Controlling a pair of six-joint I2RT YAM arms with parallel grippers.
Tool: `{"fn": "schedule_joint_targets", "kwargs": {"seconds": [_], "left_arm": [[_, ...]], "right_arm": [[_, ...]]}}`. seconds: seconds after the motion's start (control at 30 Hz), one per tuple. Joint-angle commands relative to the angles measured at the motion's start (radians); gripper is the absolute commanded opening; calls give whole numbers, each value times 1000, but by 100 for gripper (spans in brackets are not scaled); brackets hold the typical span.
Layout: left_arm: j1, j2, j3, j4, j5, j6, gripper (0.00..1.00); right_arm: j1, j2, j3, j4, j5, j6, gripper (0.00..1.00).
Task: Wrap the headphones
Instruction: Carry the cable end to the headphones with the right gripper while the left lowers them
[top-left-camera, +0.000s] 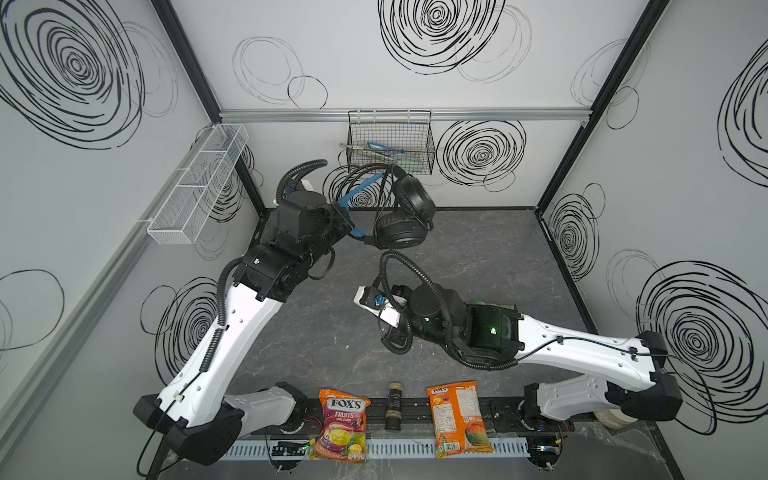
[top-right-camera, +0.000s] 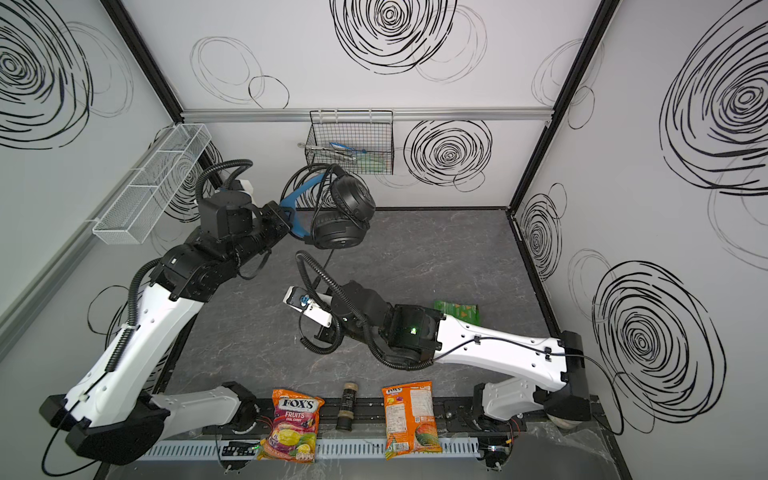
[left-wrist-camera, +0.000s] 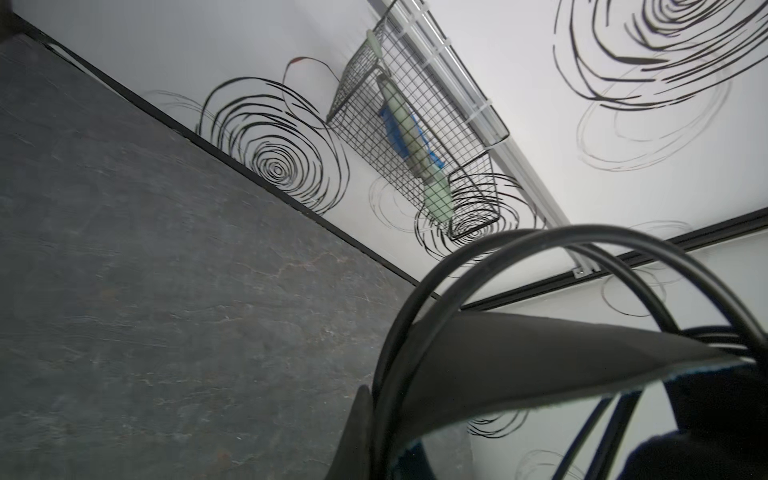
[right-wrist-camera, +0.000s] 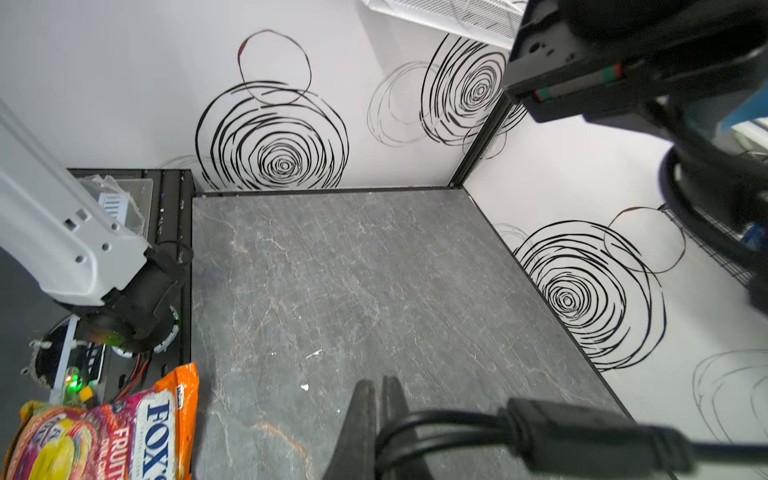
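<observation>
Left gripper (top-left-camera: 349, 224), clamped on the blue strap (top-left-camera: 359, 190), holds the headphones (top-left-camera: 399, 232) aloft just beyond its fingers; right gripper (right-wrist-camera: 379, 386) pinches the cable (right-wrist-camera: 457, 415) beside its plug (right-wrist-camera: 582, 432); it should circle the earcups (top-left-camera: 415, 199) under light tension, stacking turns.

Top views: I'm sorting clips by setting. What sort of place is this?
Probably a purpose-built robot test cell: swirl-patterned panels in a black frame enclose a grey table, with two arms mounted on its front rail and a wire basket hung behind.
</observation>
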Motion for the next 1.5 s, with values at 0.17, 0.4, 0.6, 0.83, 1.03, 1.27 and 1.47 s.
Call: {"fn": "schedule_joint_targets", "kwargs": {"seconds": [0.17,0.4,0.6,0.83,1.03,1.27,1.47], "left_arm": [[-52,-7,-44,83,-195,245,0],[-122,-47,-80,50,-224,385,0],[-165,-26,-102,2,-191,459,0],[-167,-14,-125,-26,-55,524,0],[-169,-5,-126,-73,1,573,0],[-170,-14,-115,-91,18,619,0],[-185,1,-43,-143,24,667,0]], "right_arm": [[45,60,263,-246,20,-131,0],[52,105,410,-346,96,-248,0],[65,115,472,-381,77,-297,0],[121,92,436,-389,234,-432,0],[121,69,429,-388,319,-525,0],[114,34,416,-390,325,-569,0],[81,-20,322,-378,371,-627,5]]}}
